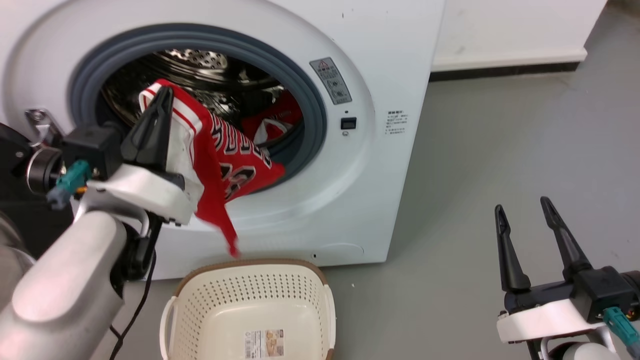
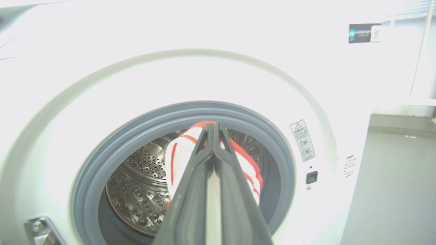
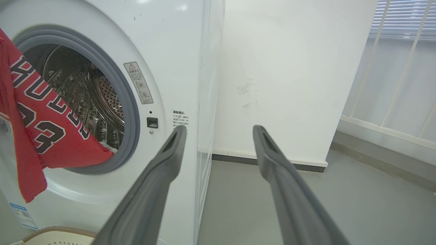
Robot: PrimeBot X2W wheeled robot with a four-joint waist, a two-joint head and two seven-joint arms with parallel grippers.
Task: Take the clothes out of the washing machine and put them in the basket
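My left gripper (image 1: 162, 97) is shut on a red jersey (image 1: 227, 165) with white trim, held in front of the washing machine (image 1: 385, 75) porthole; the cloth trails over the grey rim and hangs toward the basket (image 1: 250, 300) below. The left wrist view has the closed fingers (image 2: 213, 132) pinching the jersey (image 2: 180, 153) before the steel drum (image 2: 143, 183). Another red jersey (image 1: 275, 120) lies inside the drum. My right gripper (image 1: 522, 207) stands open and empty at the lower right, away from the machine. The hanging jersey (image 3: 37, 129) and a sliver of basket (image 3: 58, 234) appear in the right wrist view.
The grey floor (image 1: 500, 150) stretches to the right of the machine, up to a white wall (image 1: 500, 30) with a dark skirting. A black cable (image 1: 140, 305) trails beside the basket's left side. The door hinge (image 1: 37, 120) sits at the porthole's left.
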